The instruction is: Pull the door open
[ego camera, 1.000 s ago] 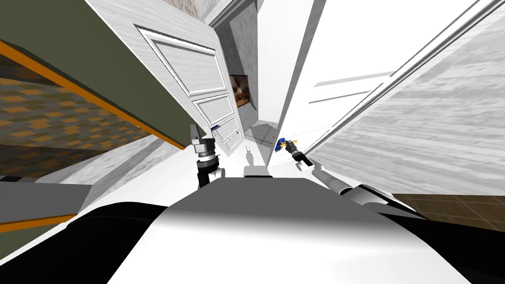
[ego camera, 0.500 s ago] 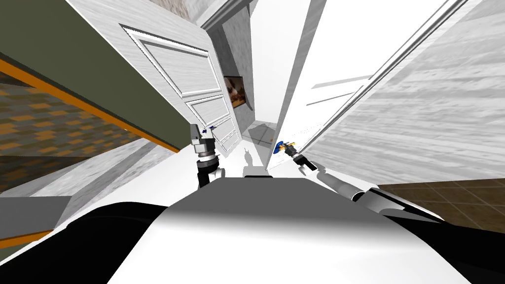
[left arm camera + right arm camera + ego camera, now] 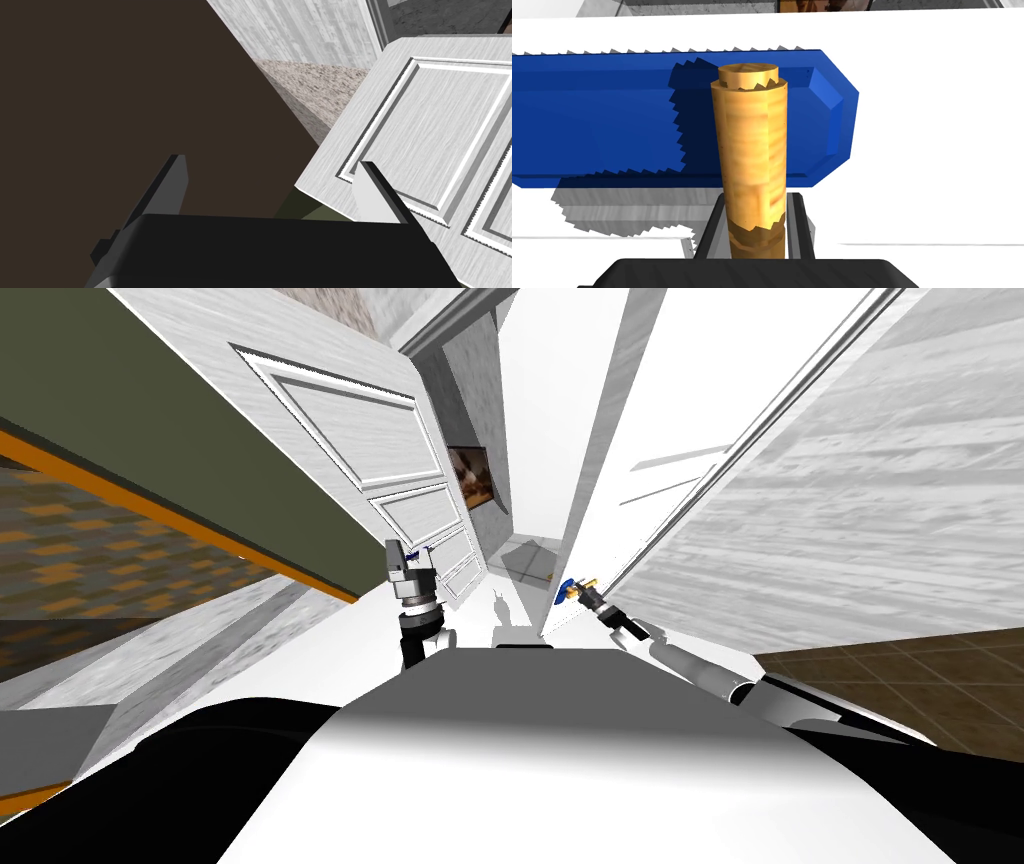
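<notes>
At the white door's (image 3: 937, 150) edge, right gripper (image 3: 755, 220) fingers clamp the golden handle (image 3: 752, 145) to pull; left gripper (image 3: 271, 161) fingers stand apart, idle.

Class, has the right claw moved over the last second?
Yes, slightly: the right claw, shut on the handle, sits farther right of the framed picture.
</notes>
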### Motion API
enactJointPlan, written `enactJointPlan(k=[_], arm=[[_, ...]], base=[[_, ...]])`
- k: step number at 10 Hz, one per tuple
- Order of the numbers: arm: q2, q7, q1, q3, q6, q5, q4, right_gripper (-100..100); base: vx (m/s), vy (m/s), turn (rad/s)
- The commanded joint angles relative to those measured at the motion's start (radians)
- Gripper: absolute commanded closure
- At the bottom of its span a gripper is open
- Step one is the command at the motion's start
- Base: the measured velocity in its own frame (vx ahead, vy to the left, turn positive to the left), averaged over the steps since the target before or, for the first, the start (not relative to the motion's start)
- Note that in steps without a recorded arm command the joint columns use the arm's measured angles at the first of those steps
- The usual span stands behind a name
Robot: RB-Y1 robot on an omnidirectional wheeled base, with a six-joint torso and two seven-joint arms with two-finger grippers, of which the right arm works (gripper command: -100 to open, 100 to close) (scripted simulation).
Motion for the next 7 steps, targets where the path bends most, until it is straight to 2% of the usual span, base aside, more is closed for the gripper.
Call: enactJointPlan(k=[1, 4, 5, 7], arm=[[-0.019, -0.014, 0.001, 0.018, -0.046, 0.006, 0.018, 100], [-0.061, -0.042, 0.012, 0.059, -0.127, 0.018, 0.042, 100], [-0.061, -0.042, 0.012, 0.059, -0.136, 0.018, 0.042, 100], [-0.091, -0.062, 0.020, 0.089, -0.201, 0.027, 0.059, 100]], base=[[0.016, 0.013, -0.051], [0.007, -0.002, -0.056], [-0.007, -0.011, -0.040], [-0.007, -0.019, -0.038]])
